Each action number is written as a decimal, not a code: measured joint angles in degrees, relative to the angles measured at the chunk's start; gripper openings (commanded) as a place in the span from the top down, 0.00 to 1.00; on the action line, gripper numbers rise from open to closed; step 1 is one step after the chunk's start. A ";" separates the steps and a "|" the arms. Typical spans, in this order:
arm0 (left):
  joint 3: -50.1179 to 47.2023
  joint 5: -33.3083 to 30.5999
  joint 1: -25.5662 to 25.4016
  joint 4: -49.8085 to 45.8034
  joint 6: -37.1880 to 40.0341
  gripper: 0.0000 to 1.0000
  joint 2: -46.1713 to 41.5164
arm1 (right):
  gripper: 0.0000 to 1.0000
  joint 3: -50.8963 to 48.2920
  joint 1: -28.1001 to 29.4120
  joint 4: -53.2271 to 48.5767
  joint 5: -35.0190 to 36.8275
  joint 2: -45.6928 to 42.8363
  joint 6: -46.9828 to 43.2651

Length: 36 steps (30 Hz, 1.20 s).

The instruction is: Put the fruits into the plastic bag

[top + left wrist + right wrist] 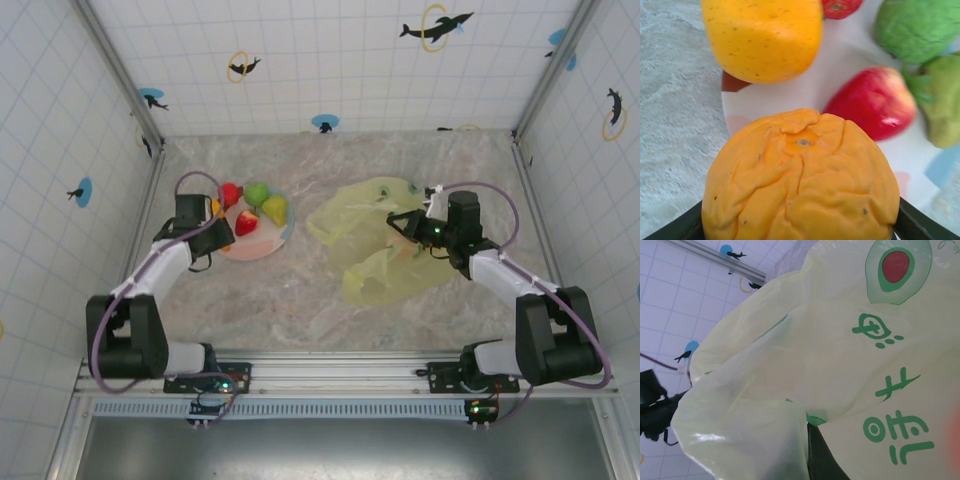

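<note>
Between left gripper (pixel 218 238) jaws, wrinkled orange fruit (pixel 800 175)

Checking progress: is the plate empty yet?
Not empty: red and green fruits lie on the plate, an orange one between the fingers of the left tool.

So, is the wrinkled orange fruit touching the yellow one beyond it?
Apart. The left wrist view shows bare plate between the orange fruit and the yellow fruit.
</note>
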 measured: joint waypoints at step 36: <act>9.46 6.08 -45.51 23.91 -7.74 0.49 19.98 | 1.00 2.54 1.99 -2.58 2.64 0.61 0.63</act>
